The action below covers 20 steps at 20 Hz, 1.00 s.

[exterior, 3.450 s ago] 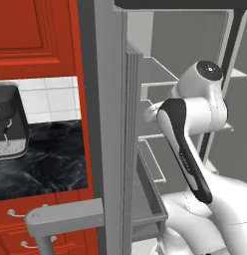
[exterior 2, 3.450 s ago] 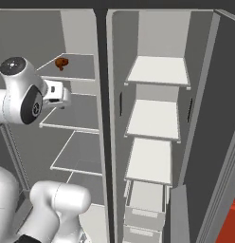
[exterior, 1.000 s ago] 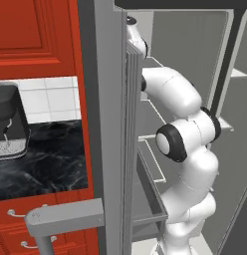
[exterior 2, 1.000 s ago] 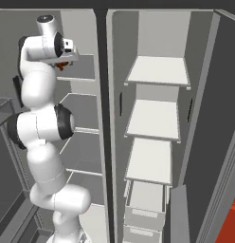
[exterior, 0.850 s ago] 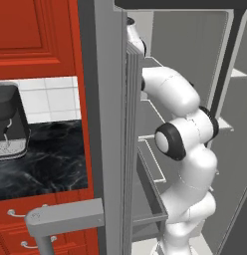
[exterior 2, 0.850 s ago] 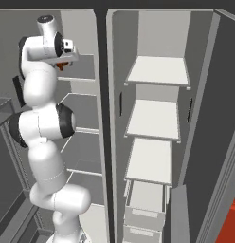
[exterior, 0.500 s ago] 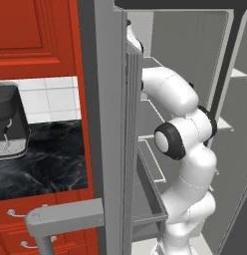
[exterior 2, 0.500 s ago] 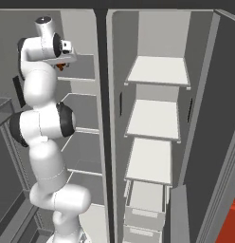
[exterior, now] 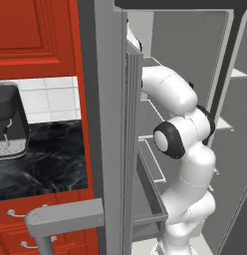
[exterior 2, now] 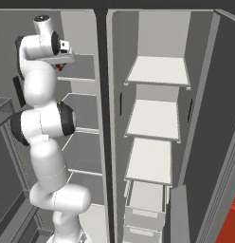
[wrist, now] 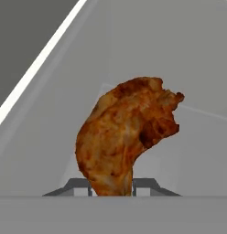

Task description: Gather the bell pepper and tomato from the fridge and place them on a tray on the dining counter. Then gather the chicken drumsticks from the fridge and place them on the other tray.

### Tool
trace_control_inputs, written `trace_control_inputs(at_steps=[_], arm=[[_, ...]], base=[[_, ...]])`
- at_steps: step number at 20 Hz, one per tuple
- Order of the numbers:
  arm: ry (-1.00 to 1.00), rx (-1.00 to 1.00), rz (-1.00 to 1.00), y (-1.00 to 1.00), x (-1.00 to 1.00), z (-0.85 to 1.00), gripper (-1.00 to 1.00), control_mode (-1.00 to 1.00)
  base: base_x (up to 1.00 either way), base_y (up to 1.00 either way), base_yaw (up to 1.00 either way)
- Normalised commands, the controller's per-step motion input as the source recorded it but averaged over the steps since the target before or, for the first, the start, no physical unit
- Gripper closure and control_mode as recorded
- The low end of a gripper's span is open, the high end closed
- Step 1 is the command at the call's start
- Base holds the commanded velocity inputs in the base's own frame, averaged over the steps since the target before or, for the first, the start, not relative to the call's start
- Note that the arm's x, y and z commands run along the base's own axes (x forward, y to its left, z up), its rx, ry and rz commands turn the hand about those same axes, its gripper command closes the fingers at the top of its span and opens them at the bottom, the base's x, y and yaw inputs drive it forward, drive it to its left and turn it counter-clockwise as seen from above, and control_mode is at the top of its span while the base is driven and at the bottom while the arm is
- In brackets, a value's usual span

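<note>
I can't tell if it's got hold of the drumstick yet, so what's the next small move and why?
Probably finish closing, then lift slightly and draw back out of the fridge. In the hand view the red-brown drumstick sits between the fingertips of the gripper, both close against its narrow end, on the upper left shelf.

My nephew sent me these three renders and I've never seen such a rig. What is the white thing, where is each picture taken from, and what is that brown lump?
The white jointed thing is a robot arm reaching into an open fridge. Two pictures come from cameras on its base, behind it to the left and to the right. The third looks along its hand. There the brown lump is a chicken drumstick, close up on a pale grey fridge shelf. The gripper has its two dark finger tips standing tight against the drumstick's lower end, so it looks gripped. From the right base view, the hand is at an upper shelf.
</note>
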Motion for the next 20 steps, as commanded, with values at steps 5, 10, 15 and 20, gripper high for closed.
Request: trace_control_inputs(at_steps=[5, 10, 15, 20], arm=[[-0.04, 0.00, -0.01, -0.34, -0.49, -0.11, 1.00, -1.00], [-0.08, 0.00, -0.02, -0.38, -0.40, -0.21, 1.00, -1.00], [-0.11, 0.00, -0.01, -0.32, -0.52, -0.11, 1.00, -1.00], [-0.08, 0.00, 0.00, -0.26, -0.90, 0.00, 1.00, -1.00]], base=[[0.00, 0.00, 0.00], [0.00, 0.00, 0.00], [0.00, 0.00, 0.00], [0.00, 0.00, 0.00]])
